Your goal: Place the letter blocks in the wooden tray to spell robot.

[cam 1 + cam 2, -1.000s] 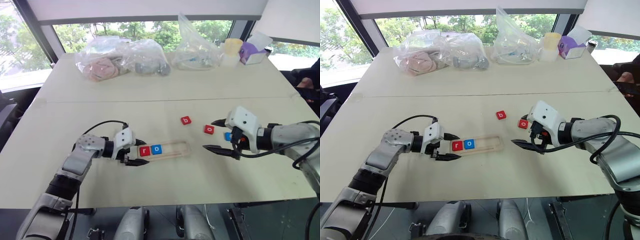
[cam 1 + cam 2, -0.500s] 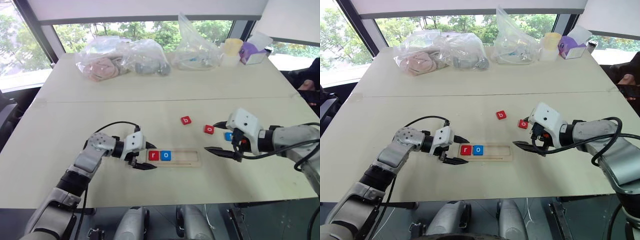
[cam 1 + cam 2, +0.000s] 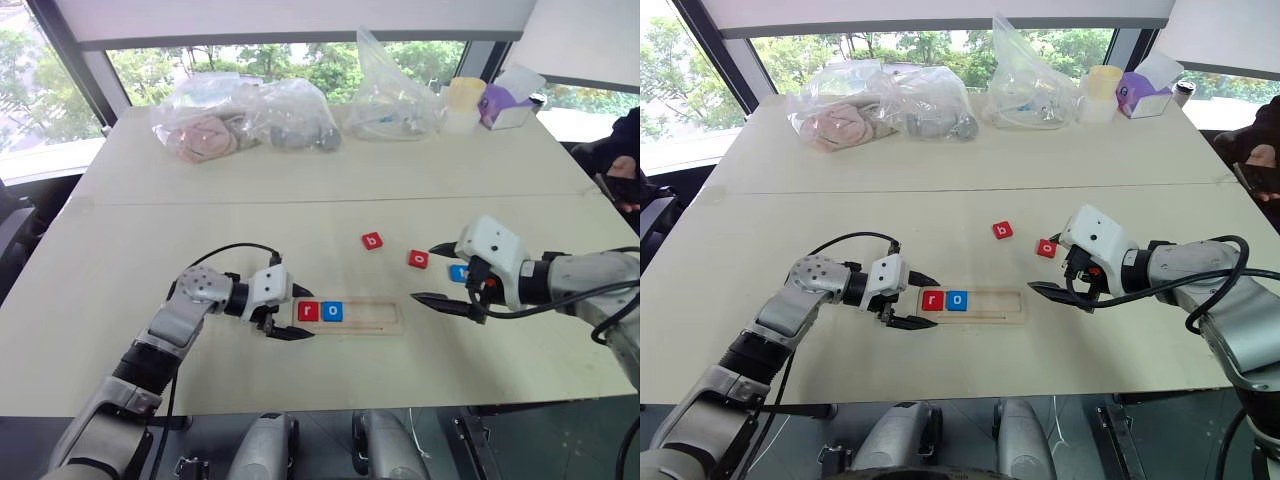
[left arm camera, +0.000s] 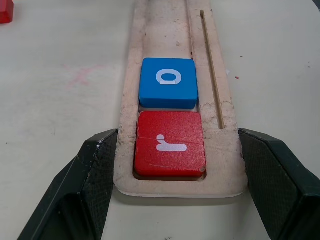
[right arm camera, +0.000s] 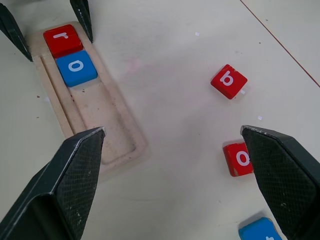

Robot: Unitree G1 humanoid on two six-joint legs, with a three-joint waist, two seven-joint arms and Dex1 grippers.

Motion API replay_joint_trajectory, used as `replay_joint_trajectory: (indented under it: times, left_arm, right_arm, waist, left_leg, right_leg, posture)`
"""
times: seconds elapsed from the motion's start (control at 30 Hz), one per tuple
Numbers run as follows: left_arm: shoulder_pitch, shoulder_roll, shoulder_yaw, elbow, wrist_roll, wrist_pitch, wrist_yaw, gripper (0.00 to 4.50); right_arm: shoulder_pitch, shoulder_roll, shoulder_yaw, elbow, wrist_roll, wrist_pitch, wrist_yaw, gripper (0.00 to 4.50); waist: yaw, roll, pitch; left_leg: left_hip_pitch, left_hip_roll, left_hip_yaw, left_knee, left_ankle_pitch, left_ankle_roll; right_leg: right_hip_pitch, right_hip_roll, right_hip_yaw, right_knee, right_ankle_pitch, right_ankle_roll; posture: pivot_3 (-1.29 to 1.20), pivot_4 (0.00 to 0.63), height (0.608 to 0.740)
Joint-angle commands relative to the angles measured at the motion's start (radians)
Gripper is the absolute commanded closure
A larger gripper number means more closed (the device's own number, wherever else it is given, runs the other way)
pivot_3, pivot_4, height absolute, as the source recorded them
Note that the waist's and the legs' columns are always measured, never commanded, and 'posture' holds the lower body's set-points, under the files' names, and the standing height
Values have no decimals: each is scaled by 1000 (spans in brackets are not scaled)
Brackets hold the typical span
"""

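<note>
Light-wood tray (image 3: 350,315), long, shallow, thin-rimmed, lies on my pale table (image 3: 300,220). Red r block (image 4: 170,144) fills its left end slot, blue o block (image 4: 168,82) touching beside it; remaining slots bare. Left gripper (image 3: 297,313) straddles that end, fingers just outside the rim, well parted, pinching nothing. Right gripper (image 3: 432,273) spread wide, hovering near the tray's right end. Loose: red b block (image 3: 372,240), red o block (image 3: 418,259), blue block (image 3: 457,272) partly hidden. Plastic bags (image 3: 245,115) along the far edge under windows.
</note>
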State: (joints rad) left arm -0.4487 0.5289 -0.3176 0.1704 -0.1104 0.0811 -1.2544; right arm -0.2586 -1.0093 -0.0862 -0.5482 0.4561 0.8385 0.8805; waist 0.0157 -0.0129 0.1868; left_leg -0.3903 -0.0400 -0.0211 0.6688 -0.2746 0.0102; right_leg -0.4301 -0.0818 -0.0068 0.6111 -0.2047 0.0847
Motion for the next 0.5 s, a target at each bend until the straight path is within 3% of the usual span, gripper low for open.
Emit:
replay_joint_trajectory:
  times: [0.03, 0.5]
  left_arm:
    - [36, 4, -20, -1, 32, 15, 32, 39]
    - [134, 82, 67, -197, -63, 139, 52, 39]
  right_arm:
    - [-10, -14, -21, -25, 5, -14, 2, 0]
    - [-45, 16, 13, 10, -4, -36, -2, 0]
  waist:
    - [-1, 0, 0]
    - [-7, 0, 0]
  left_leg:
    - [0, 0, 0, 0, 0, 0]
    - [0, 0, 0, -1, 0, 0]
  right_leg:
    - [0, 0, 0, 0, 0, 0]
    - [-1, 0, 0, 0, 0, 0]
  posture:
    - [0, 150, 725]
    - [0, 150, 725]
